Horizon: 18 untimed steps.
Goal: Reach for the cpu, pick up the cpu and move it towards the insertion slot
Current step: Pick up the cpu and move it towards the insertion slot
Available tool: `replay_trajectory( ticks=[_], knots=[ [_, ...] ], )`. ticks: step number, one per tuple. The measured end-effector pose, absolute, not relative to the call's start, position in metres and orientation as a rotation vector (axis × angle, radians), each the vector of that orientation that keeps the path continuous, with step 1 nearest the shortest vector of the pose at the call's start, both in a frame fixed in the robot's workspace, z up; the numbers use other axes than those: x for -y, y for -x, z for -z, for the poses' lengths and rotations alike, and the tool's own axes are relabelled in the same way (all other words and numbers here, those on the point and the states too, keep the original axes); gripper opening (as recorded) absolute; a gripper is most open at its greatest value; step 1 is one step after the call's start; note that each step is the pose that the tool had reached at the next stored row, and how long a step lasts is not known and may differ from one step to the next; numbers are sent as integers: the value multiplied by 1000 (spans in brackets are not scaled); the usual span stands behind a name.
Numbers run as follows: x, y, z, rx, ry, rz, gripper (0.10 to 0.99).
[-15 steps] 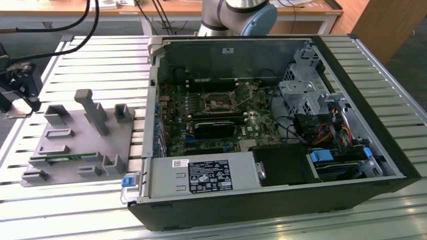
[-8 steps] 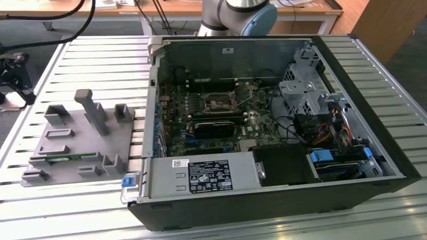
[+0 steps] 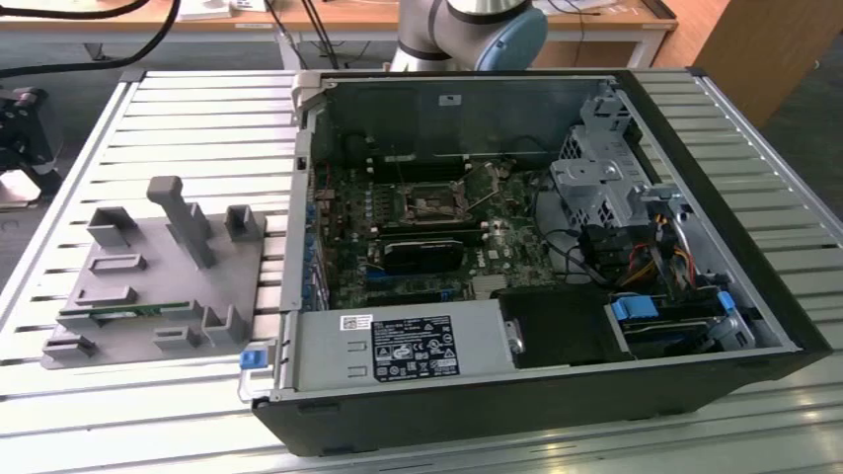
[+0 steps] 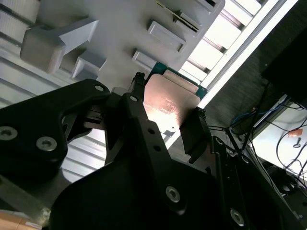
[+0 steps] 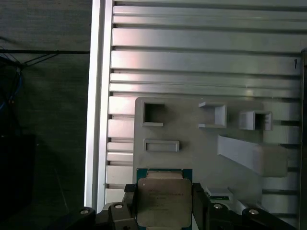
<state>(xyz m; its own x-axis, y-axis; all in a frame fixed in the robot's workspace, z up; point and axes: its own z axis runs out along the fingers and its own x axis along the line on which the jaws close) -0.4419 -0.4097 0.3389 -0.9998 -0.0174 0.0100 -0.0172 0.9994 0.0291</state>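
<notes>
The cpu (image 4: 170,103), a flat square chip with a silvery top and a thin green edge, sits between my gripper's (image 4: 168,115) black fingers (image 4: 136,103), one on each side of it. In the first wrist view the cpu (image 5: 162,201) is clamped in my gripper (image 5: 163,208) the same way, with the grey tray (image 5: 192,143) behind it. The gripper is shut on the chip. The insertion slot (image 3: 432,205), a square socket with a dark centre and a silvery frame, lies on the motherboard inside the open computer case (image 3: 527,247).
The grey tray (image 3: 145,286), with upright posts and a green memory stick (image 3: 125,316), lies on the slatted metal table (image 3: 197,118) at the exterior view's left. Inside the case are a black block (image 3: 421,252), a metal drive cage (image 3: 599,188) and cables. The arm's base (image 3: 468,30) stands behind.
</notes>
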Motion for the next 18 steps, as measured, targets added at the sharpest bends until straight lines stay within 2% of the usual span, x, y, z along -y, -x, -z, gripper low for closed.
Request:
replay_trajectory(
  ticks=[18],
  knots=[
    [408, 442, -382, 3131, -27, 33, 541]
  ],
)
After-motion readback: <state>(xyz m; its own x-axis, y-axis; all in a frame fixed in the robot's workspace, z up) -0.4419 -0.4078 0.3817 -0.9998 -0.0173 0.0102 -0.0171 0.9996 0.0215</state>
